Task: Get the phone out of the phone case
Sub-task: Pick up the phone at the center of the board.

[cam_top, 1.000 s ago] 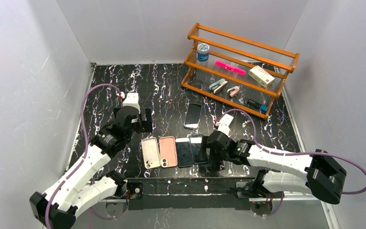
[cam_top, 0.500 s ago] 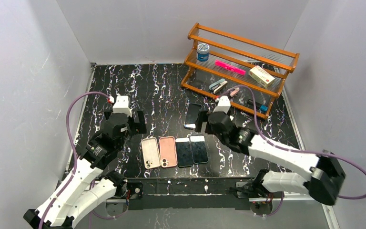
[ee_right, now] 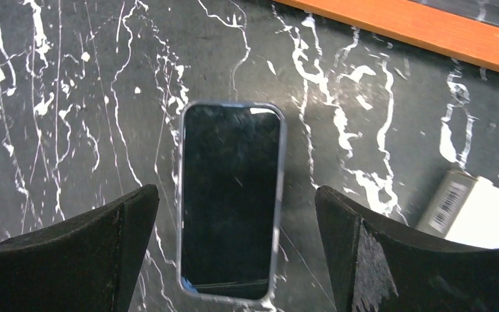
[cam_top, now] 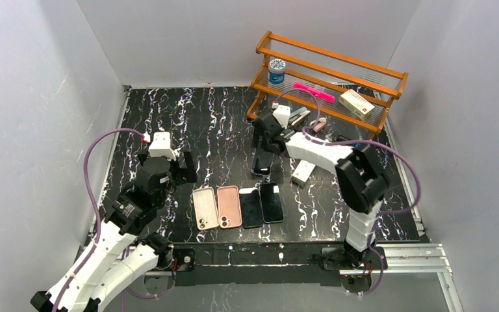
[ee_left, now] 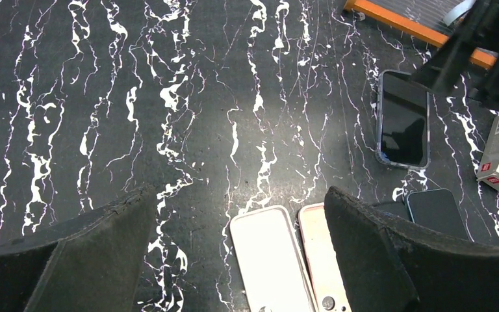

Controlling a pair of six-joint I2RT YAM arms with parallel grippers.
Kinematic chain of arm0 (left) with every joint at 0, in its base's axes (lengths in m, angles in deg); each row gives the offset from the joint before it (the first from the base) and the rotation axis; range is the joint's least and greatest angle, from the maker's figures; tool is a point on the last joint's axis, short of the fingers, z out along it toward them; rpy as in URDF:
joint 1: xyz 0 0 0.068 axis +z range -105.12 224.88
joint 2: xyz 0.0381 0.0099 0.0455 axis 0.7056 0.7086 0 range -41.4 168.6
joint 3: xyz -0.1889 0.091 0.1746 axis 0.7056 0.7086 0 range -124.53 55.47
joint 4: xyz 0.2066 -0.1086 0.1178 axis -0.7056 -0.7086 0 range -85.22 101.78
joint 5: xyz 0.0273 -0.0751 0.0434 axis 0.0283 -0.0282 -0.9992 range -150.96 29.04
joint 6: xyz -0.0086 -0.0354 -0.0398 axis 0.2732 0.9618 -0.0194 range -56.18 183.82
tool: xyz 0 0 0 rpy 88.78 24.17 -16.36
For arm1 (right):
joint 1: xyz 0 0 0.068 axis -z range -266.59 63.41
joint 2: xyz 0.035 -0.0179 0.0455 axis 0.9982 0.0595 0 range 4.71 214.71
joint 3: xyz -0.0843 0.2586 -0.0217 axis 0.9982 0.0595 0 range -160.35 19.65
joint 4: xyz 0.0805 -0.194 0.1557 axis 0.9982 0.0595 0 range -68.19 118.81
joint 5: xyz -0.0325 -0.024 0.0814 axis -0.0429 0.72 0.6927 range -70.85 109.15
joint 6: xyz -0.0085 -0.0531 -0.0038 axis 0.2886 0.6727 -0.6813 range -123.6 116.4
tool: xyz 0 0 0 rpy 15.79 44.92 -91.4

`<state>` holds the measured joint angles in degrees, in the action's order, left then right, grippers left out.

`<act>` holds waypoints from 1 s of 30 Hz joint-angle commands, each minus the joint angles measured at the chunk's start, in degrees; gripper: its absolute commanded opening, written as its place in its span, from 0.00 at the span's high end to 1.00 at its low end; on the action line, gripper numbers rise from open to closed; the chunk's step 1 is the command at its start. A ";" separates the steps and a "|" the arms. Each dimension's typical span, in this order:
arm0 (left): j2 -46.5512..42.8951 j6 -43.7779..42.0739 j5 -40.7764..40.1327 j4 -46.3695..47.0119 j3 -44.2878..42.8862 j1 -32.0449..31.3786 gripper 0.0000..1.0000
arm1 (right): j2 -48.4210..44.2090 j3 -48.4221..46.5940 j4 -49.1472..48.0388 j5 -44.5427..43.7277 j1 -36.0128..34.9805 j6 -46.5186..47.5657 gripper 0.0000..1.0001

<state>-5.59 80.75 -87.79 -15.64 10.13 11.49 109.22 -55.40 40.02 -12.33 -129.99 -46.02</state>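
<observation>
The phone in its clear grey-rimmed case (cam_top: pixel 262 164) lies screen up at mid-table, apart from the other phones. It also shows in the left wrist view (ee_left: pixel 403 119) and the right wrist view (ee_right: pixel 229 198). My right gripper (cam_top: pixel 264 139) is open and hovers over the phone's far end. In the right wrist view its fingers straddle the phone's width without touching it, around the gripper's midpoint (ee_right: pixel 235 192). My left gripper (cam_top: pixel 183 166) is open and empty, left of the phone, over bare table (ee_left: pixel 239 195).
A white empty case (cam_top: pixel 204 208), a pink empty case (cam_top: pixel 229 207) and two bare phones (cam_top: pixel 262 204) lie in a row near the front edge. A white box (cam_top: pixel 303 172) lies right of the cased phone. The wooden rack (cam_top: pixel 328 91) stands at the back right.
My right arm swung from the front row of phones back and left to above the cased phone, uncovering the white box. My left arm rose and moved left a little.
</observation>
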 commanded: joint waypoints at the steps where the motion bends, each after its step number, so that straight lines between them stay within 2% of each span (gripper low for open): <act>1: 0.42 -0.12 -0.59 -0.38 0.52 0.81 0.02 | 8.96 -11.33 10.55 -1.49 0.71 -4.07 0.01; 5: -0.07 -0.01 -0.07 -0.38 0.70 0.95 0.02 | 14.56 -15.78 14.45 -3.04 1.09 -5.06 0.01; 11: -0.05 0.01 1.28 -0.18 0.78 1.04 0.02 | 16.29 -15.76 15.05 3.04 1.39 -3.49 0.01; 17: 0.23 -0.05 1.78 -0.13 0.86 1.22 0.02 | 14.86 -12.83 13.65 8.89 1.32 -3.12 0.01; 30: 1.19 0.06 2.06 -0.07 0.96 1.31 0.02 | 9.49 -12.84 13.20 10.72 1.26 -2.93 0.01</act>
<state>-4.49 80.77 -85.54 -15.64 10.87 12.52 122.42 -69.24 52.96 -3.46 -128.30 -48.73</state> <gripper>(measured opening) 0.981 0.985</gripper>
